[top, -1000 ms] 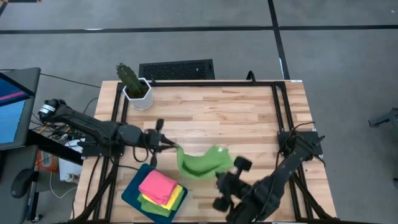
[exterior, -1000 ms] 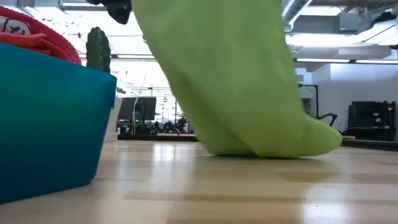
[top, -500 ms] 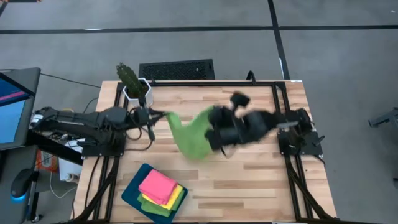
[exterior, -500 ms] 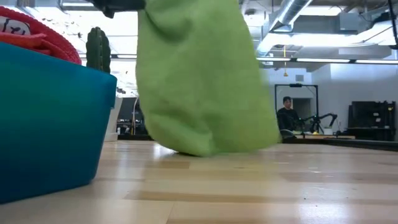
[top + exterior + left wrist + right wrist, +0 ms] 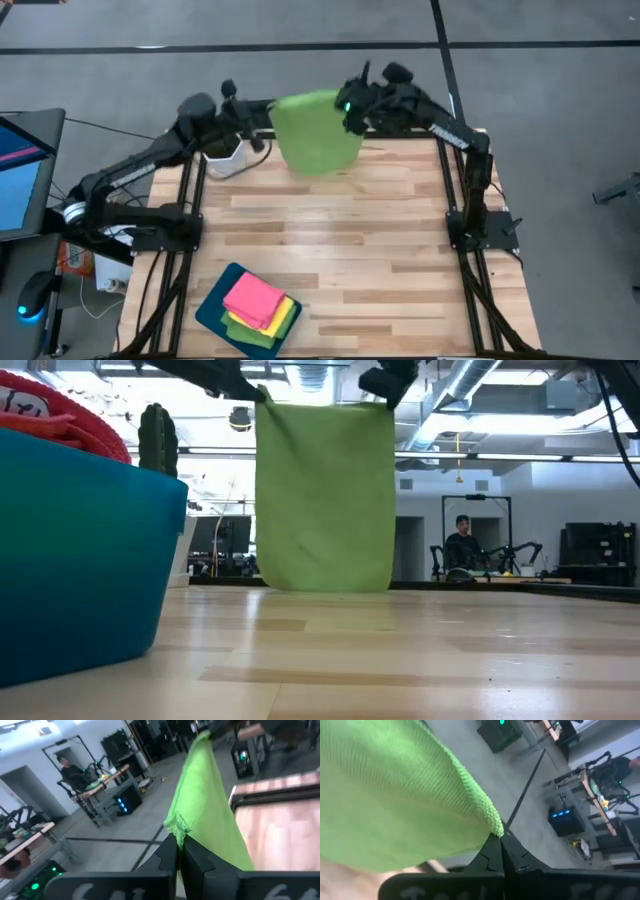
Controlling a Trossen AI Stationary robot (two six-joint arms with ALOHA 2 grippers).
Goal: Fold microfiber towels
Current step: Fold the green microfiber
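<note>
A lime green microfiber towel (image 5: 315,135) hangs spread flat between my two grippers above the table's far edge; in the low view the towel (image 5: 325,500) is a smooth upright sheet. My left gripper (image 5: 265,108) is shut on its upper left corner and my right gripper (image 5: 345,108) on its upper right corner. Whether its lower edge (image 5: 325,588) touches the table does not show. A pink towel (image 5: 252,298) tops a stack with a yellow one (image 5: 285,318) on the dark teal tray (image 5: 212,308) at the near left. My left gripper pinches the towel's upper left corner (image 5: 176,827) between its two fingers, coming level from the table's left. The towel hangs below and away from it, drawn flat. My right gripper pinches the upper right corner (image 5: 495,827) between its two fingers, slanting down from the right. The top edge runs nearly straight between the two holds.
A cactus (image 5: 158,440) in a white pot (image 5: 225,158) stands at the far left corner, just under my left arm. The teal tray's wall (image 5: 80,550) fills the low view's left. Bare wooden tabletop (image 5: 340,230) spans the middle. A person (image 5: 462,540) sits far behind.
Both grippers have risen and swung toward the table's far edge, spreading apart. The green towel, bunched with its lower part dragging on the table, has been lifted and drawn out into a flat hanging sheet.
</note>
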